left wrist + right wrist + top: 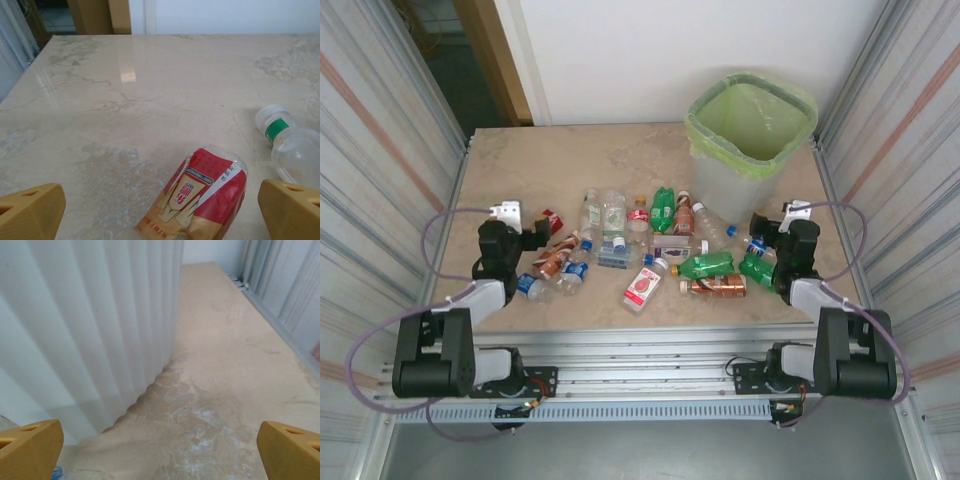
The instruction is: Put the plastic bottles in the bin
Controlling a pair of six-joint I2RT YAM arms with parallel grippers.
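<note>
Several plastic bottles (642,250) lie scattered across the middle of the marble table, among them a green one (705,265) and a brown one (715,286). The bin (750,140), lined with a light green bag, stands at the far right. My left gripper (535,236) is open low over the table, and a red-labelled bottle (205,195) lies between its yellow fingers (30,212) untouched. A clear bottle with a white cap (295,150) lies just to its right. My right gripper (160,455) is open and holds nothing, close beside the bin's ribbed wall (75,340).
Corrugated metal walls (380,150) close in both sides of the table. An aluminium rail (640,375) carrying the arm bases runs along the near edge. Bare tabletop (570,155) stretches behind the bottles to the left of the bin. A blue cap (56,472) peeks beside my right gripper's left finger.
</note>
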